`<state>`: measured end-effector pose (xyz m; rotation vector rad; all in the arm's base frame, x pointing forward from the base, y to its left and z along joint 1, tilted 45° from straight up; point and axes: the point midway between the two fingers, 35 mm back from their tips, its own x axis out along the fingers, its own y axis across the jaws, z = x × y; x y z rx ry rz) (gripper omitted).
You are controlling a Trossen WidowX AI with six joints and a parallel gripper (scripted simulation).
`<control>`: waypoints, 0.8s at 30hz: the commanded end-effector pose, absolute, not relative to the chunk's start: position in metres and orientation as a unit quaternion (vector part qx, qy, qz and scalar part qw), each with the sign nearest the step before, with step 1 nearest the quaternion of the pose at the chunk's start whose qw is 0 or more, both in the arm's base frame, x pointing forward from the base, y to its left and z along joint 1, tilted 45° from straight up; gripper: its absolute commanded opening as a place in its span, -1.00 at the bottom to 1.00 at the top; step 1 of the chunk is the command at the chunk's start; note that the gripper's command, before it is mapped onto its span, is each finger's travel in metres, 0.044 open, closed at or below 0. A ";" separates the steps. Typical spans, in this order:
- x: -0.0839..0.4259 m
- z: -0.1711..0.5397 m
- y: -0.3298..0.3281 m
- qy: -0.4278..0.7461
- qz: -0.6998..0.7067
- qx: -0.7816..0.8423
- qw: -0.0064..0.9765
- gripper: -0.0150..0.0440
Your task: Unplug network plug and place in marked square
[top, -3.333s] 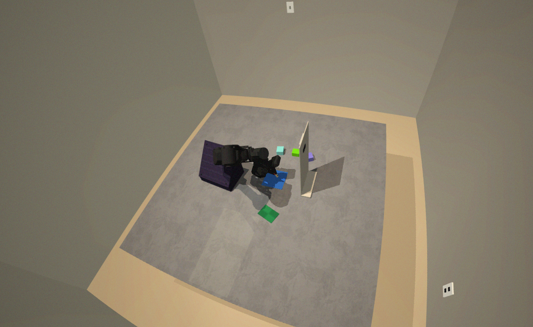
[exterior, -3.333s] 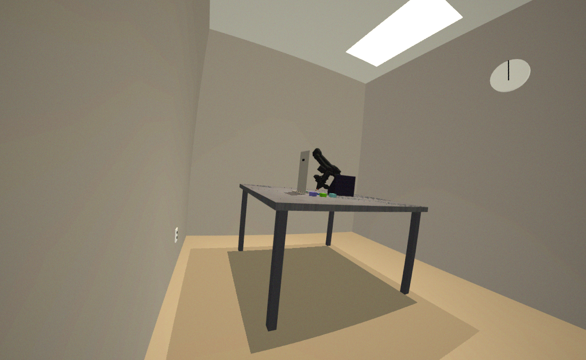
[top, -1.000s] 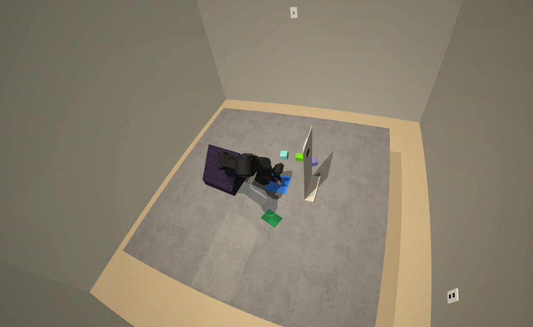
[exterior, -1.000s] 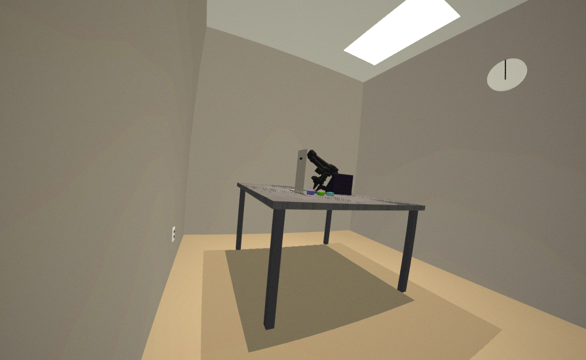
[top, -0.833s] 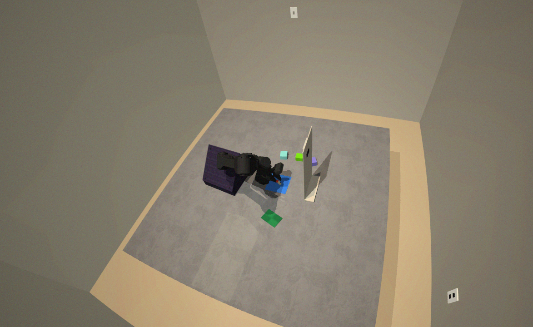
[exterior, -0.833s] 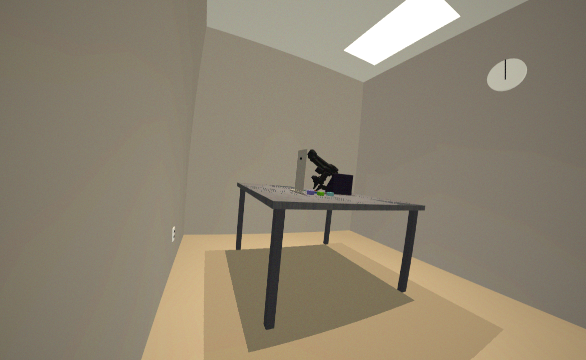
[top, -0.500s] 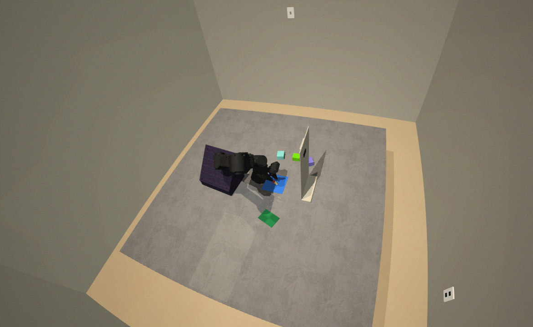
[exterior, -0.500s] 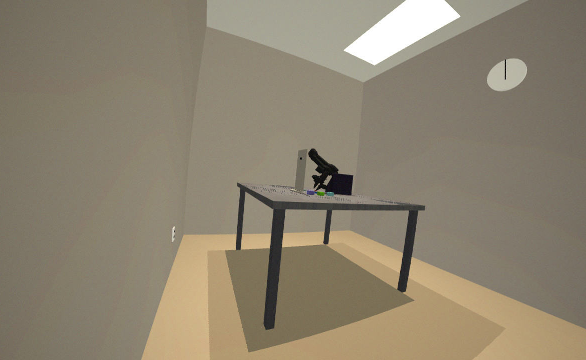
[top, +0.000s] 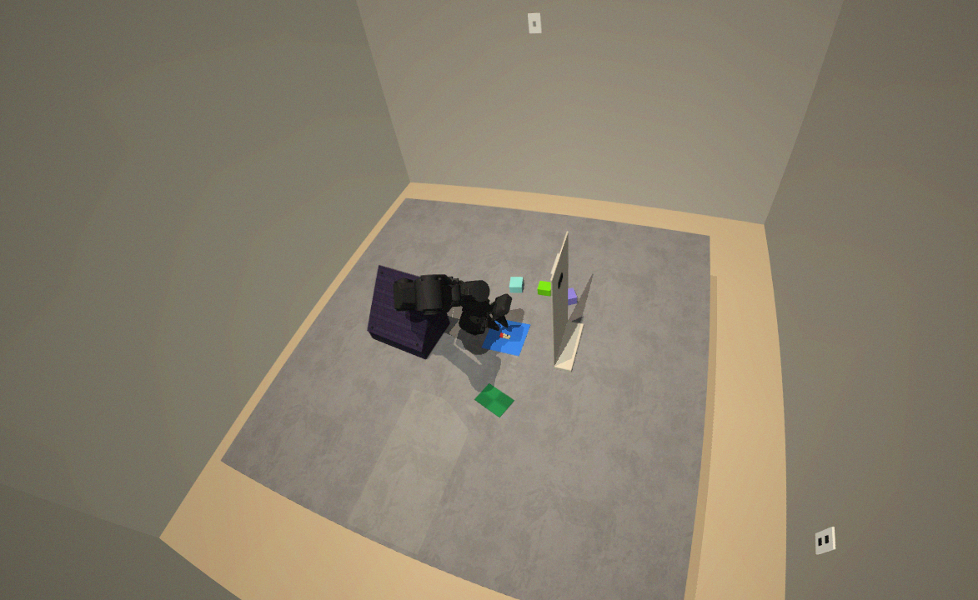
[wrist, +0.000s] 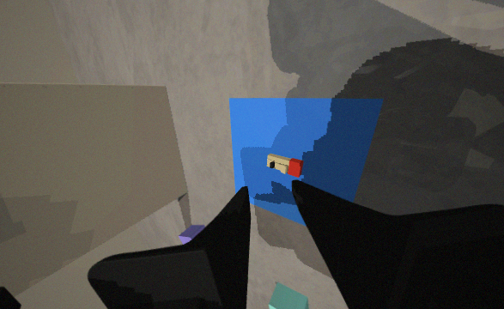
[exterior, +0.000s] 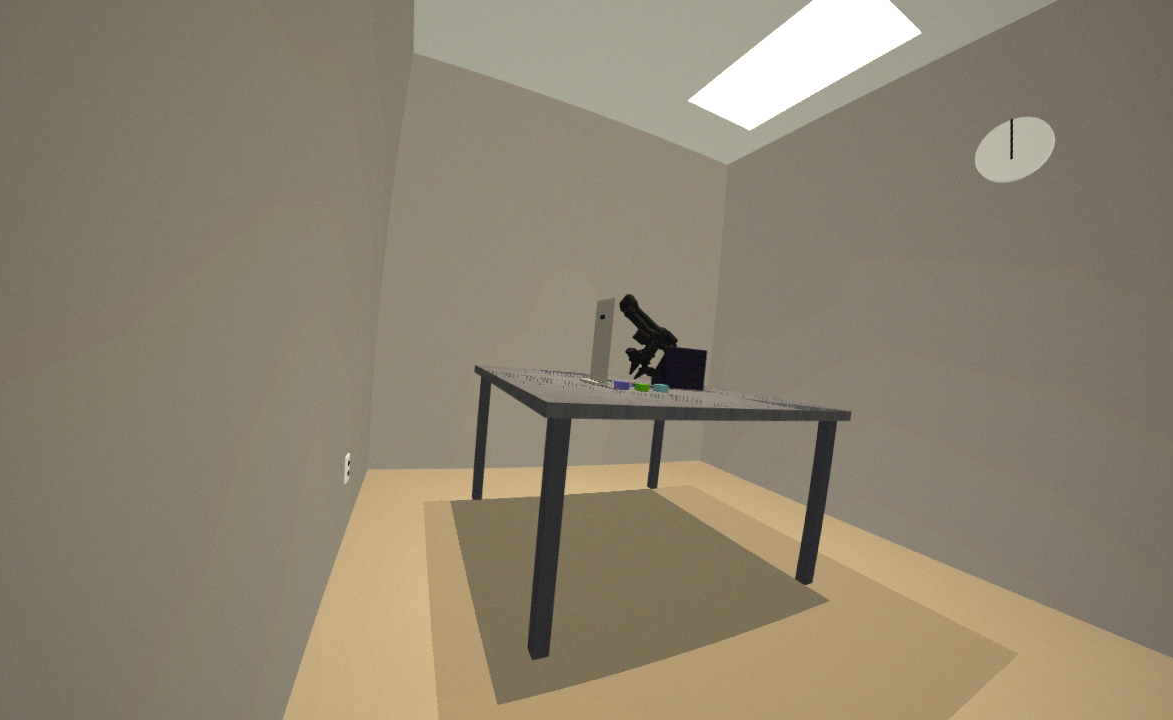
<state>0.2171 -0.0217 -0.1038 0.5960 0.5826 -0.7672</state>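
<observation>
The plug [top: 504, 335] [wrist: 284, 163], seemingly light and rigid, lies inside the blue square [top: 519, 347] [wrist: 256, 116] on the desk [top: 589, 447] [exterior: 688, 411], beyond the parted, empty fingers [top: 503, 326] [exterior: 641, 374]; any regrip would best suit its block-like sides.

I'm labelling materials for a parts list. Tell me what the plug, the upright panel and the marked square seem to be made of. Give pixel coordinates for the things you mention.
Plug [top: 504, 335] [wrist: 279, 163]: probably hard plastic, matte; crisp-edged tan body, solid red end.
Upright panel [top: 559, 321] [exterior: 603, 344] [wrist: 75, 142]: painted board or plastic, matte; plain beige, no grain.
Marked square [top: 516, 344] [wrist: 256, 122]: perhaps paint or thin film; flat, even blue.
</observation>
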 end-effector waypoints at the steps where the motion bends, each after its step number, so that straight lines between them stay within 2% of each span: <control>1: 0.216 -0.102 -0.020 0.276 -0.365 0.282 0.843 0.04; 24: 0.218 -0.097 -0.008 0.280 -0.366 0.285 0.841 0.04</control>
